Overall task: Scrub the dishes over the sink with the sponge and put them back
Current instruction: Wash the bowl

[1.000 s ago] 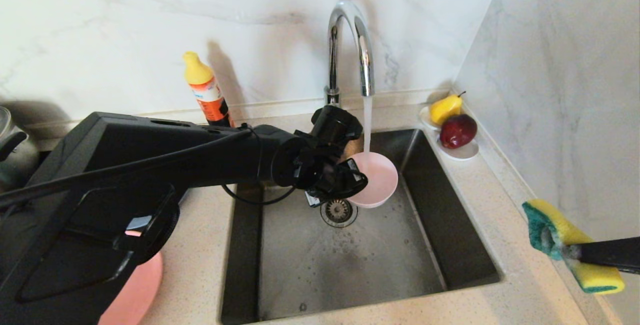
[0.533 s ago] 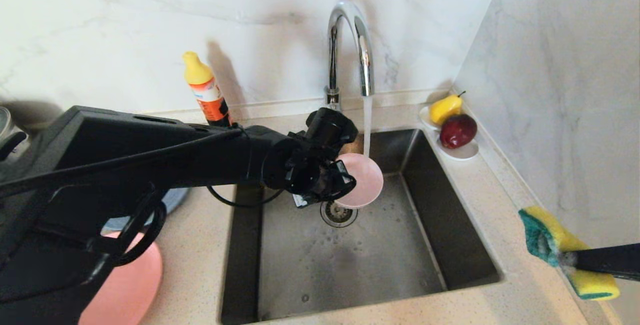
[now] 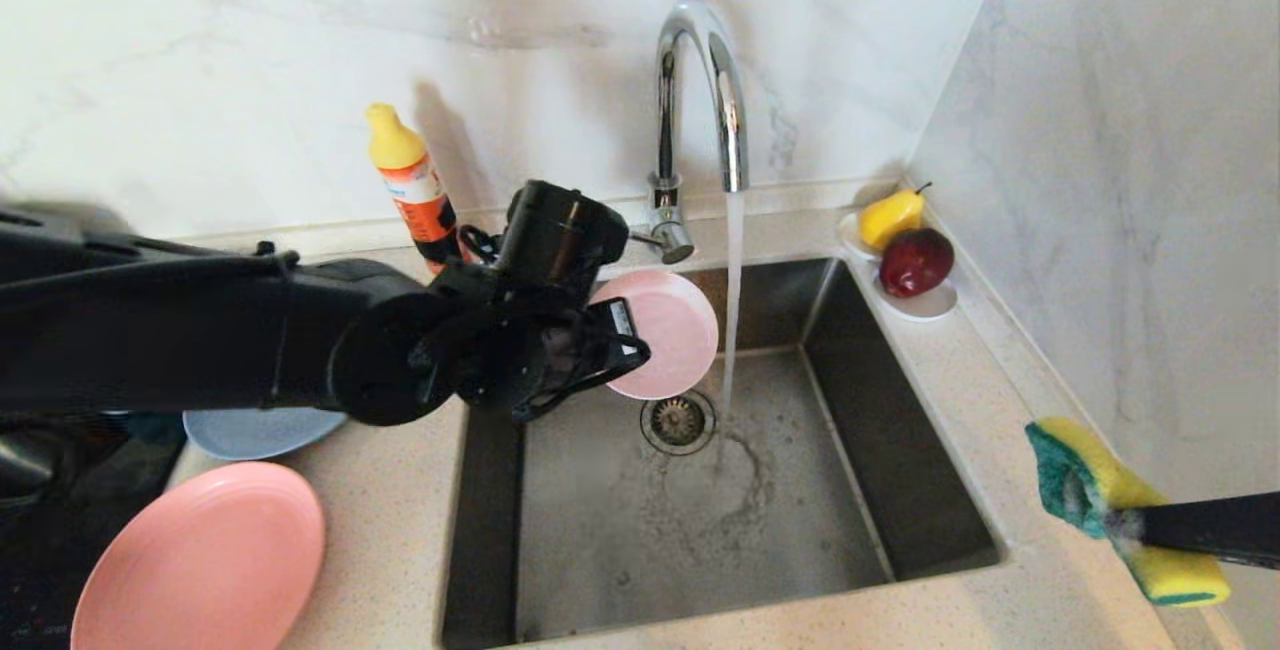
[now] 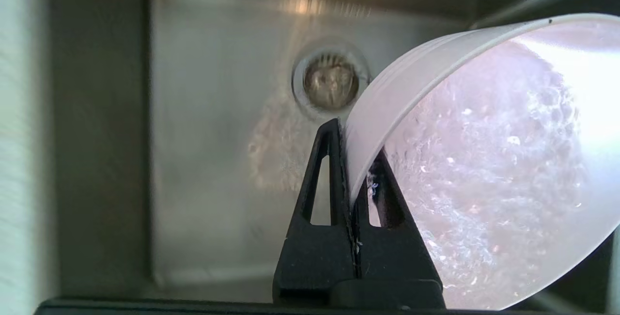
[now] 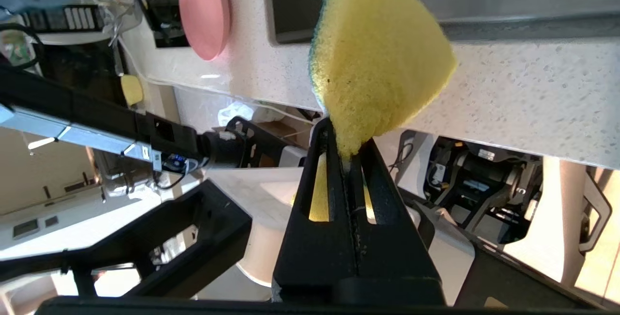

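The small pale pink plate [image 3: 665, 330] hangs tilted on edge over the back left of the sink [image 3: 900, 490], just left of the running water. My left gripper [image 3: 622, 335] is shut on its rim. In the left wrist view the gripper [image 4: 353, 143] pinches the wet plate [image 4: 484, 169] above the drain [image 4: 332, 80]. My right gripper [image 3: 1125, 525] hovers over the counter right of the sink, shut on the yellow and green sponge [image 3: 1100, 490]. The right wrist view shows the sponge [image 5: 378, 53] squeezed at that gripper [image 5: 346, 135].
Water streams from the chrome faucet [image 3: 700, 80] onto the sink floor beside the drain [image 3: 678, 422]. A salmon-pink plate [image 3: 200, 560] and a grey-blue plate [image 3: 255, 430] lie on the left counter. A detergent bottle [image 3: 412, 180] and a fruit dish [image 3: 925, 305] stand at the back.
My left arm drew the pale pink plate leftward and up out of the water stream and tipped it more on edge. The right gripper with the sponge barely shifted.
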{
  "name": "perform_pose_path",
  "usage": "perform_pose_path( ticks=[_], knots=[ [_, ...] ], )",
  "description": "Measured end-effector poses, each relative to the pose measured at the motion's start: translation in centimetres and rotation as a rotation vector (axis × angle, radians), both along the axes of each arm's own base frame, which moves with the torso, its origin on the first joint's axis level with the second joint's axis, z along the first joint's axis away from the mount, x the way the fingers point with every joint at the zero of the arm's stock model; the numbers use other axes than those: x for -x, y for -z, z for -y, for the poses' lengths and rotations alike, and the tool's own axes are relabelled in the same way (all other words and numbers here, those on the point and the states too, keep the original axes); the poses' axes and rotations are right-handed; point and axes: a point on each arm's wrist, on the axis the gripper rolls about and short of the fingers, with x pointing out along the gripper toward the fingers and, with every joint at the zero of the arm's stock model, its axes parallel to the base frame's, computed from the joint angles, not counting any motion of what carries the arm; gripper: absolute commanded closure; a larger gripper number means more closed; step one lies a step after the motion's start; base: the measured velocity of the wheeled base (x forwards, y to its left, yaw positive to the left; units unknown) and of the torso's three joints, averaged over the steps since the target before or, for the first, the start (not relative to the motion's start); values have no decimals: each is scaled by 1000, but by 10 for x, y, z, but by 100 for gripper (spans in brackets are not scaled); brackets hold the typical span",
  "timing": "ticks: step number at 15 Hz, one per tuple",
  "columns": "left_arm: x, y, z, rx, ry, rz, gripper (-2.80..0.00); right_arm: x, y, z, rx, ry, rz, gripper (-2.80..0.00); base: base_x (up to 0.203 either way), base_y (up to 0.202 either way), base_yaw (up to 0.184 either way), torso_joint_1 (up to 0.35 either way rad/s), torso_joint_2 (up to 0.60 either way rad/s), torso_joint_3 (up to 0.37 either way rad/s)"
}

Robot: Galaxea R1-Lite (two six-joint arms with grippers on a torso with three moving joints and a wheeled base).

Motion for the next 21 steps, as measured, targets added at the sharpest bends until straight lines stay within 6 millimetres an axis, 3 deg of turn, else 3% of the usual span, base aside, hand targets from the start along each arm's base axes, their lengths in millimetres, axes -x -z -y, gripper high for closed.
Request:
perform_pose_path(
  ticks=[2,5,8,13,21],
  knots=[
    [15,-7,-13,-19,44,128,0,2,1,0,-9,-13,-2,0,0,0,0,0,0,0],
    [36,-36,-29,32,70,349,0,2,5,0,-6,-17,-17,0,0,0,0,0,0,0],
    [54,-54,-44,84,101,463,0,-1,10,-1,-3,-18,-31,0,0,0,0,0,0,0],
    [77,-63,-62,111,203,647,0,-4,14,-2,0,-20,-51,0,0,0,0,0,0,0],
    [83,-70,-83,115,326,897,0,-9,18,-3,4,-22,-64,0,0,0,0,0,0,0]
  ],
)
